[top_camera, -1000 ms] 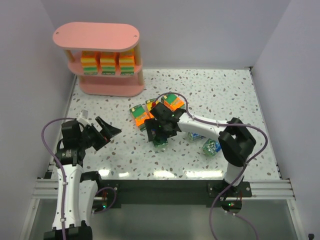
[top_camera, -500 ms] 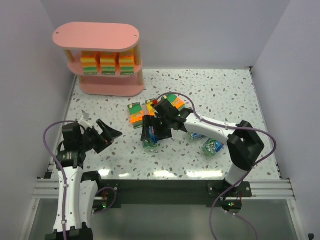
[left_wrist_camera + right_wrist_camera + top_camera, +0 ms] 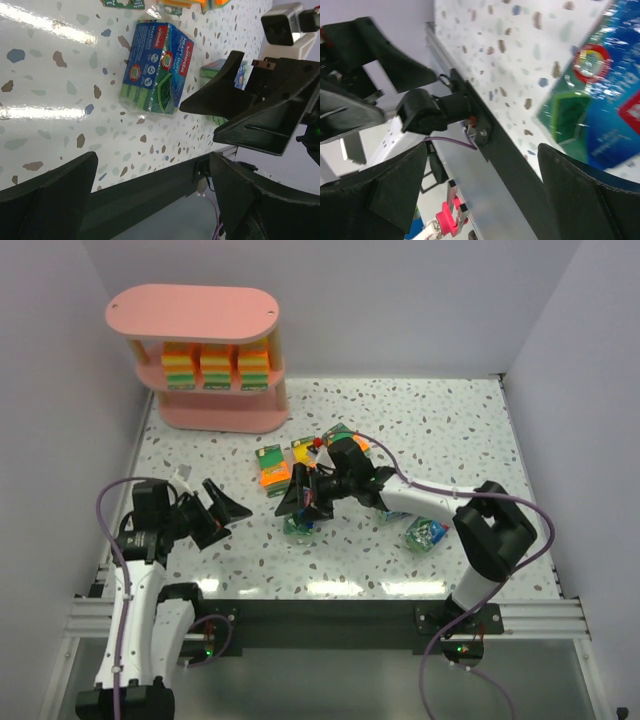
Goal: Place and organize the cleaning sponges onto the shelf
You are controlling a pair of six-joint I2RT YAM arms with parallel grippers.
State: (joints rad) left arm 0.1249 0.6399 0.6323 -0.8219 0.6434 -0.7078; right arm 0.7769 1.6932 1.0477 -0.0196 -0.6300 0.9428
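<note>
On the speckled white tabletop [image 3: 450, 430], between lilac walls [image 3: 400, 300], three orange sponge packs [image 3: 215, 368] fill the pink shelf [image 3: 195, 315] (middle tier). The left gripper [image 3: 232, 520] and right gripper [image 3: 297, 504] gape empty, the right by a blue-green pack [image 3: 300, 528].

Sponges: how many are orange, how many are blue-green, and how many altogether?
orange sponges: 6 (3 on the shelf, 3 on the table)
blue-green sponges: 3 (all on the table, one mostly covered)
Total: 9
</note>
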